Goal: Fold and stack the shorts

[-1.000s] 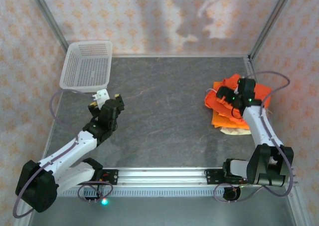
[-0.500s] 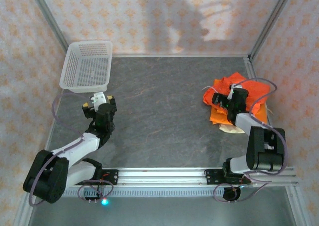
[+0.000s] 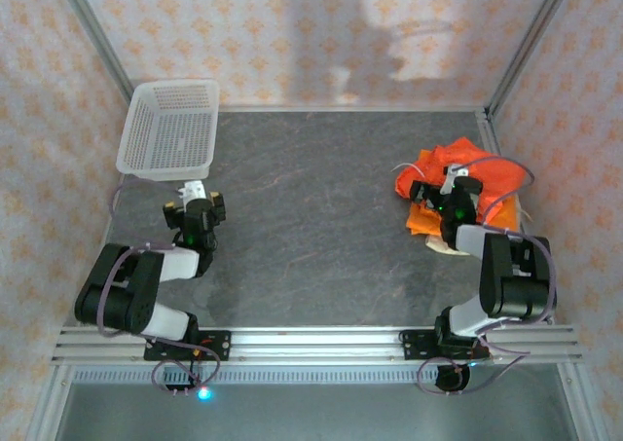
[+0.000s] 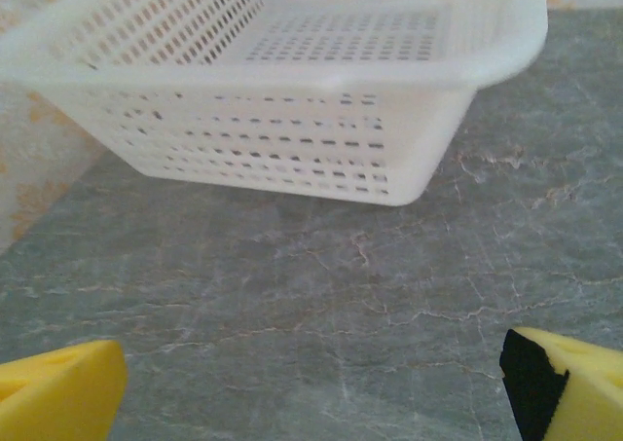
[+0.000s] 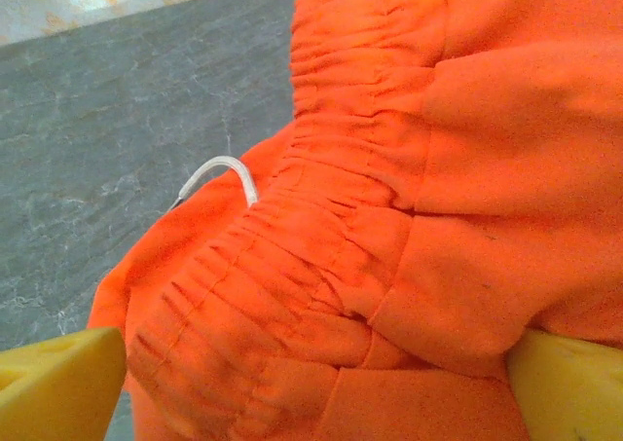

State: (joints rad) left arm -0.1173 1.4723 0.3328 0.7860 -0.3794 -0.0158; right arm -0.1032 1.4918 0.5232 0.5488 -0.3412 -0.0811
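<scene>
Several crumpled shorts (image 3: 479, 171), bright orange atop beige, in one heap

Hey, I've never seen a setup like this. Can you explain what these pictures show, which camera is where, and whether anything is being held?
These are two small robot arms bolted at the near edge of a dark table. The wide picture comes from a camera fixed above and behind them. The other two come from cameras on the wrists. The yellow blocks in their bottom corners are each hand's own fingers. At the far left of the table sits a white mesh basket, which the left hand faces. At the right lies a heap of orange shorts, with a pale cloth peeking out beneath. The right hand is over that heap, with orange fabric between its spread fingers. Both hands are open, so nothing is gripped.
</scene>
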